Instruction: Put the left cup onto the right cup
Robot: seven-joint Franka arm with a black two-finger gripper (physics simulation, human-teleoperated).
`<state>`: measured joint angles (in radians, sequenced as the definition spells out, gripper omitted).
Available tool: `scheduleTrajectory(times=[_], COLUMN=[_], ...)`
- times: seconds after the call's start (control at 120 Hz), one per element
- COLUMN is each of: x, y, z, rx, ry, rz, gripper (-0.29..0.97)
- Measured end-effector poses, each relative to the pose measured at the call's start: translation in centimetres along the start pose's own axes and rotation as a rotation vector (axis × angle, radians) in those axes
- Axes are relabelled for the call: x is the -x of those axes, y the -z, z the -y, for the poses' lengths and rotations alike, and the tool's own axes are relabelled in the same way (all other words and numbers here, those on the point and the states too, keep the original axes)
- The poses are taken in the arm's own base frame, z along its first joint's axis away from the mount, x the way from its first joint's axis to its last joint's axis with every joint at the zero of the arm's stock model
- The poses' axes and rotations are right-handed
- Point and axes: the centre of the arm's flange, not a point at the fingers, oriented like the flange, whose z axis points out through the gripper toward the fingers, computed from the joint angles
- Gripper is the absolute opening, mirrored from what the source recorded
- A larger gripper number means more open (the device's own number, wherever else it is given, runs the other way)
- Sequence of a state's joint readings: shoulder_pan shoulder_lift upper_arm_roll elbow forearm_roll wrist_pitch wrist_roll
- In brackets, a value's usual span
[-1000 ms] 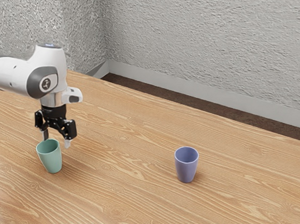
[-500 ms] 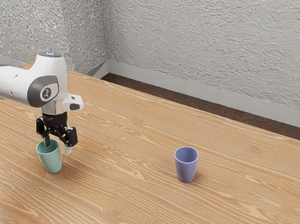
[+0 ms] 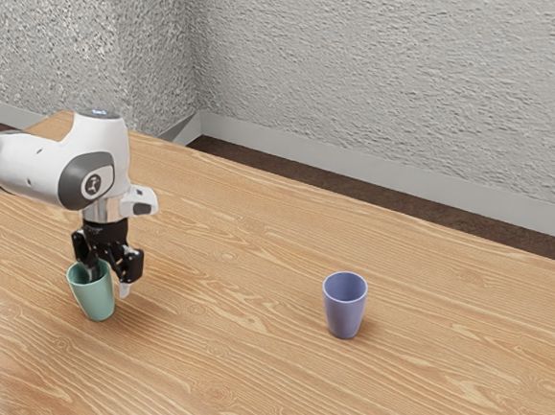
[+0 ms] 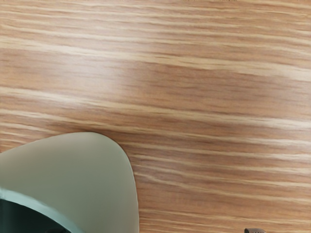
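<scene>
Taking the green cup (image 3: 93, 297) as my landmark, it stands upright on the wooden table (image 3: 245, 378), mouth up. My gripper (image 3: 106, 276) sits directly over its rim. The fingers are spread apart and straddle the cup's wall on the side facing the other cup, one dipping inside and one hanging outside. I judge nothing is pinched yet.

From the wrist, the green cup (image 4: 73, 179) lies right beneath my hand. The blue cup (image 3: 344, 305) stands upright well apart from the green one, toward the exterior view's right. I'd close on the wall first, then lift and carry that way.
</scene>
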<state>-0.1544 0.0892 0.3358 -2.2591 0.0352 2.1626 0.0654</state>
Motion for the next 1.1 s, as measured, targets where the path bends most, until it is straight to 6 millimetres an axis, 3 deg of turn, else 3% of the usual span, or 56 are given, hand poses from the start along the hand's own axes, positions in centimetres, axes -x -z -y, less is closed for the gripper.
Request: scheduleTrajectory(times=[0.133,0.258,0.675,1.1], x=[0.0,-0.1,-0.6,-4.2], y=[0.1,0.2,1.0,9.2], z=[0.3,0.3,0.4,0.3], rx=[0.001,0.001,-0.010,-0.052], ry=[0.005,0.006,0.007,-0.002], rz=[-0.003,-0.008,-0.015,-0.082], gripper=[0.13,0.01,-0.10,-0.10])
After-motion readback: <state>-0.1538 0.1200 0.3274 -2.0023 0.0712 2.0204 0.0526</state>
